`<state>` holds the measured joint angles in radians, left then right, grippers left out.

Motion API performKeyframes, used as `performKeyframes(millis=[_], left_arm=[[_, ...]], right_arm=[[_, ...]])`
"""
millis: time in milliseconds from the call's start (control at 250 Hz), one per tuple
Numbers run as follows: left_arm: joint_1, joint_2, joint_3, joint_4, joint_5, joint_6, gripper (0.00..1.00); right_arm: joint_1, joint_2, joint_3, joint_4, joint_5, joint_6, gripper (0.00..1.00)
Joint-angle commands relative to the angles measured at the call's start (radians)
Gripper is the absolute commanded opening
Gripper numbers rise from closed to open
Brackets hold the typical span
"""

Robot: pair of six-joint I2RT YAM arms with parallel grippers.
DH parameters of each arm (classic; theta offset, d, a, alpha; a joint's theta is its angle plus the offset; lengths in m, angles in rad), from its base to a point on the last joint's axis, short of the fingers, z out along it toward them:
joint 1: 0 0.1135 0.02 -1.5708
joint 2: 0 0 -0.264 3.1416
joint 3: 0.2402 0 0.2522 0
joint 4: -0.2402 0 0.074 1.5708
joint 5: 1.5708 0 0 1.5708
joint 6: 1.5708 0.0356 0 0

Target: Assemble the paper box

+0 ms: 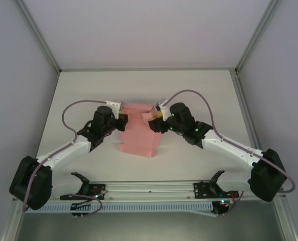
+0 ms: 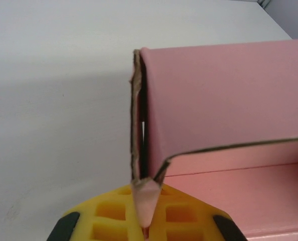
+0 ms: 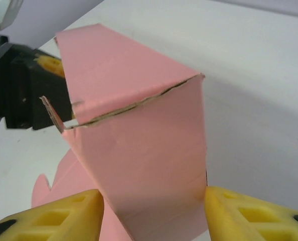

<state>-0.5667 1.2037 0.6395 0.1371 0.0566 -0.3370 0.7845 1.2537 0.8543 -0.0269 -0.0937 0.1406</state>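
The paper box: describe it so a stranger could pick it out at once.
On the white table, look at its middle. The paper box is pink card, half folded, its far end raised, pinched by the left gripper and clasped by the right gripper. Nothing else there is pink.

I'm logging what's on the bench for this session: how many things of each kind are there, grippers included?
Pink paper box: 1
Grippers: 2 (left gripper, right gripper)
Total: 3
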Motion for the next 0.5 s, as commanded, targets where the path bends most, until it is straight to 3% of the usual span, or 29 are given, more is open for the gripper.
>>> performKeyframes(millis=[0, 76, 256, 407, 499], left_arm=[[-0.018, 0.008, 0.036, -0.018, -0.003, -0.008, 0.0], [-0.026, 0.01, 0.047, -0.029, -0.012, -0.012, 0.0], [-0.069, 0.026, 0.092, -0.084, -0.09, -0.031, 0.0], [-0.095, 0.053, 0.138, -0.145, -0.17, -0.09, 0.0], [-0.1, 0.087, 0.179, -0.221, -0.282, -0.182, 0.0]], right_arm=[[0.024, 0.027, 0.041, 0.067, 0.133, 0.015, 0.54], [0.044, 0.051, 0.049, 0.076, 0.204, 0.019, 0.52], [0.102, 0.113, 0.084, 0.069, 0.512, 0.036, 0.37], [0.127, 0.183, 0.127, 0.048, 0.736, 0.066, 0.07], [0.133, 0.23, 0.148, 0.019, 0.945, 0.112, 0.02]])
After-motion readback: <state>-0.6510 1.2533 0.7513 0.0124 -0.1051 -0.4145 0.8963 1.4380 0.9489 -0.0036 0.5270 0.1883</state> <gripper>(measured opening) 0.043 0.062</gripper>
